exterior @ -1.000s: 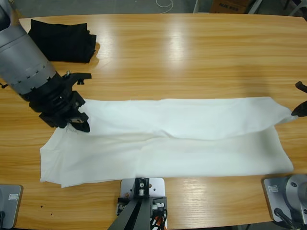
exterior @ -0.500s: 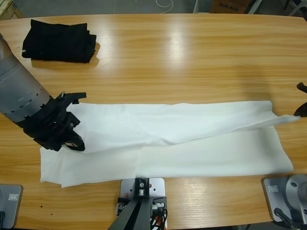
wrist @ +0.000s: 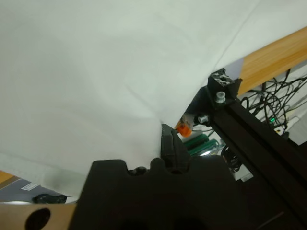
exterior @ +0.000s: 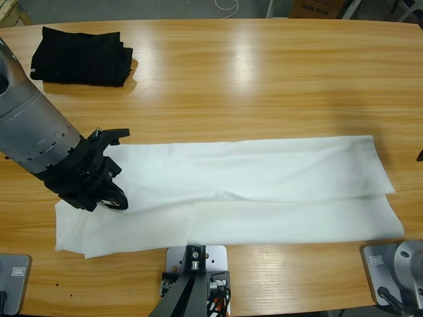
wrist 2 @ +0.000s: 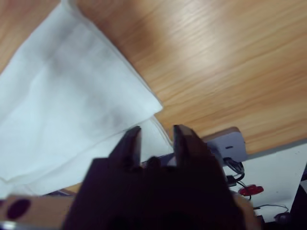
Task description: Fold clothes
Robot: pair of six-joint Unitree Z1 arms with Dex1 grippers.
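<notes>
Left gripper (exterior: 109, 191) clamped on T-shirt (exterior: 264, 178) at its sleeve end; right gripper (wrist 2: 156, 136) empty, jaws parted, off hem end; risk: lopsided pull skews the fold.

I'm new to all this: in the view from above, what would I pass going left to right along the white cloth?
Silver arm → its black tool at the cloth's left end → long white T-shirt → bare table.

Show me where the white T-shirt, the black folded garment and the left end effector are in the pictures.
white T-shirt (exterior: 264, 178): high view, middle of the folded upper layer.
black folded garment (exterior: 82, 56): high view, centre of its top surface.
left end effector (exterior: 106, 195): high view, black jaws at the shirt's left end.
</notes>
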